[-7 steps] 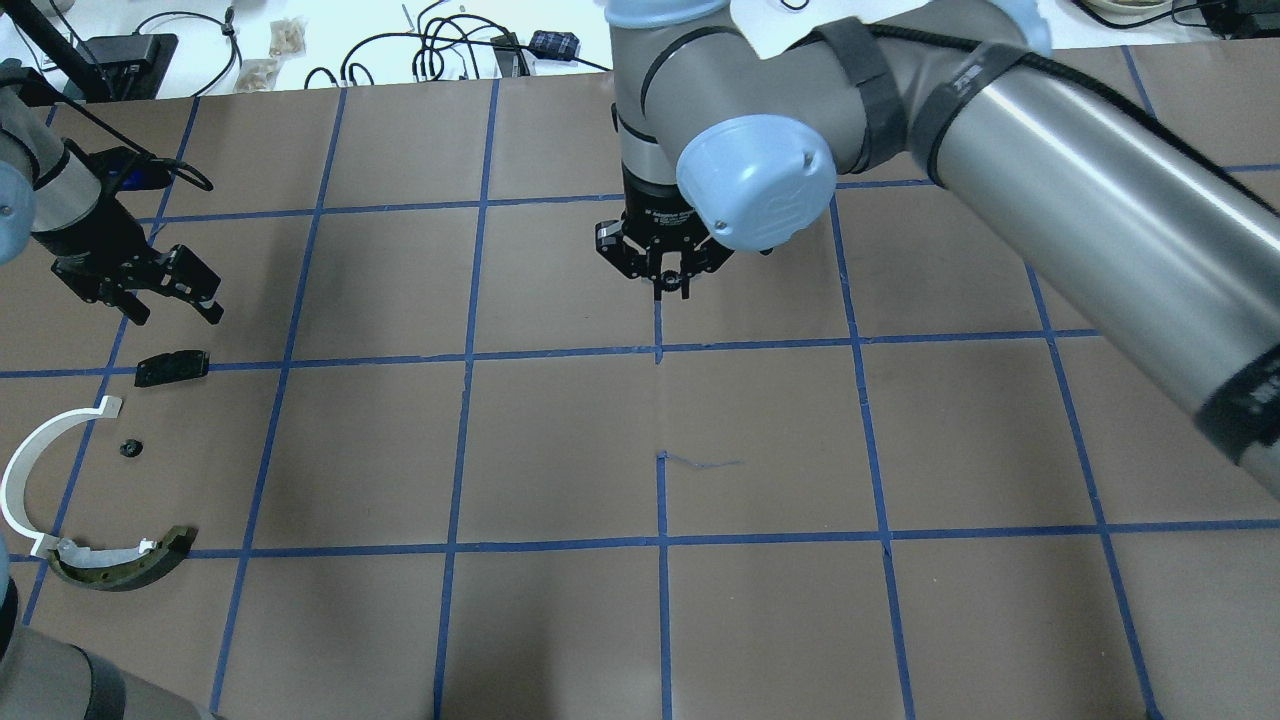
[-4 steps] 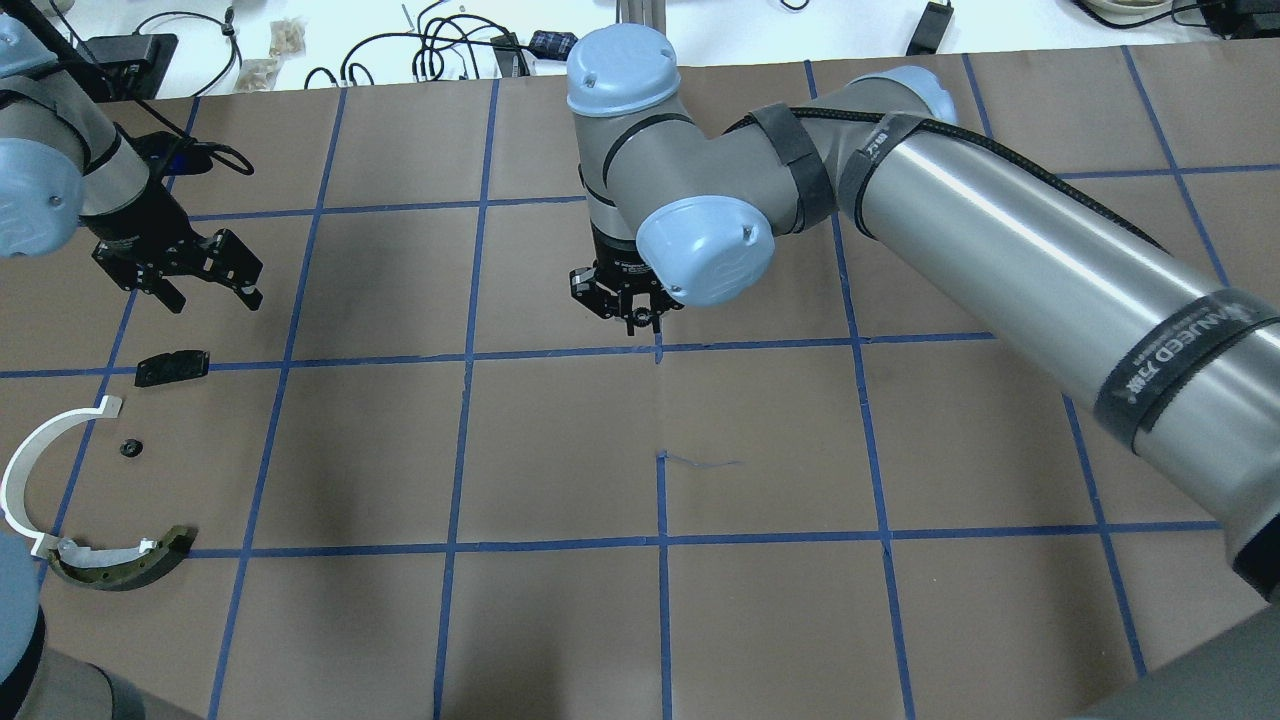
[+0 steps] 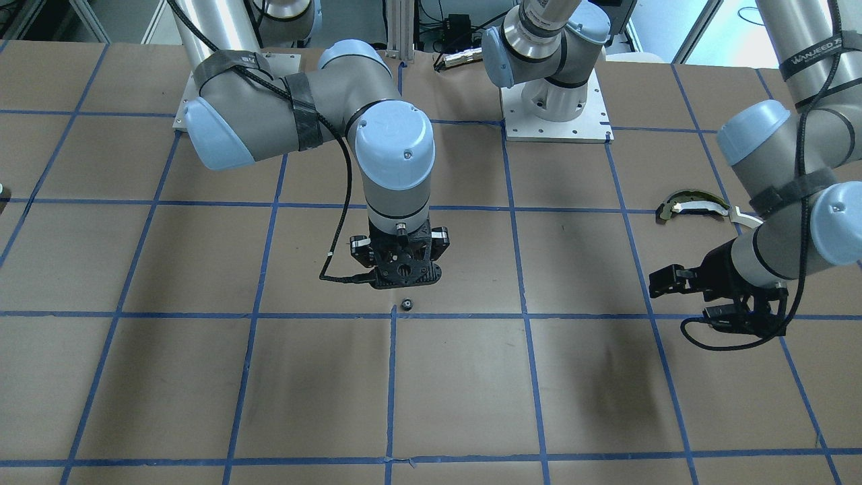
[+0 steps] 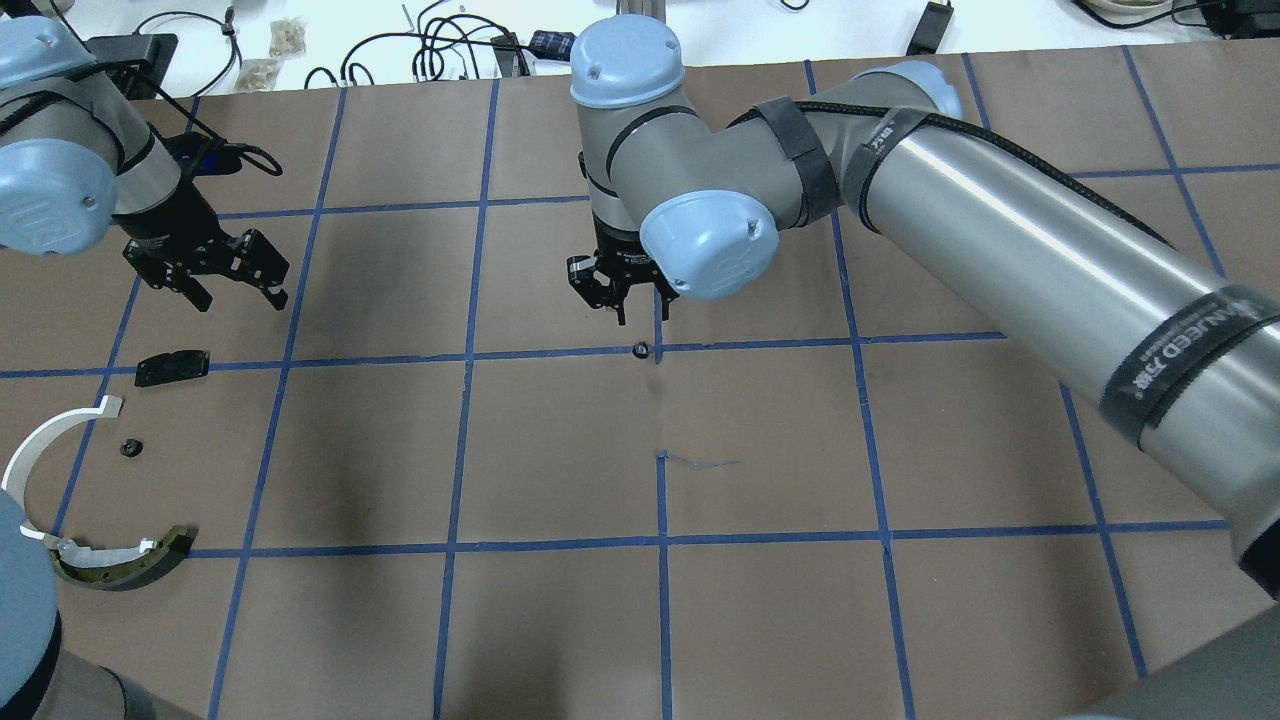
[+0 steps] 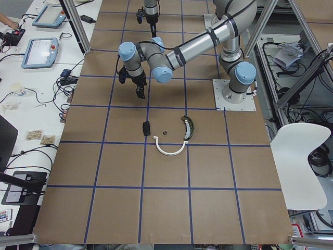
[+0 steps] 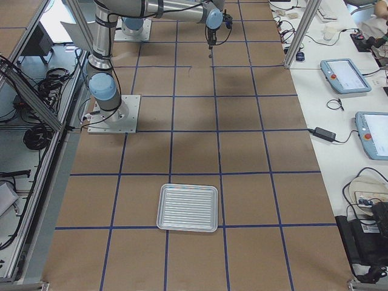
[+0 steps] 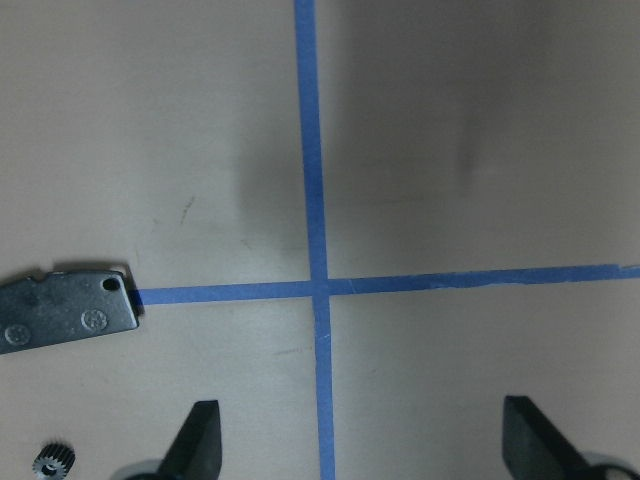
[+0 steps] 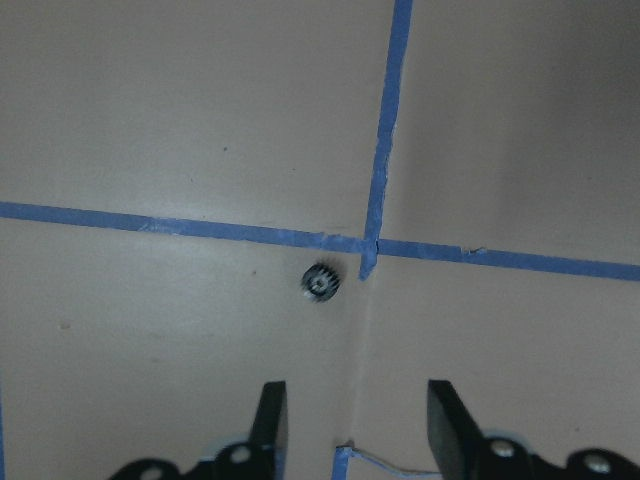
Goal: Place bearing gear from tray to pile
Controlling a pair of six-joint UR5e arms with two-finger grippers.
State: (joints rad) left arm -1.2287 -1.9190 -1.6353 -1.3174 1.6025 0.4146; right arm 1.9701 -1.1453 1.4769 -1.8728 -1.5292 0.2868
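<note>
Right tool (image 4: 640, 317) – jaws parted, empty, hovering well above the bearing gear (image 4: 640, 349). Gear lies on the counter (image 4: 560, 450) at a blue tape crossing, well apart from the pile (image 4: 115, 575). Left tool (image 4: 240, 298) – open, empty, near black plate (image 4: 172, 366).

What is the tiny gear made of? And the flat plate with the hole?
The tiny gear looks like dark metal: dull black teeth, a paler shiny middle. Hard plastic is possible. The flat plate looks like metal too: grey, softly shiny, with round stamped marks.

Black gear (image 8: 320, 281) (toothed), flat beside tape crossing (image 8: 372, 244)
</note>
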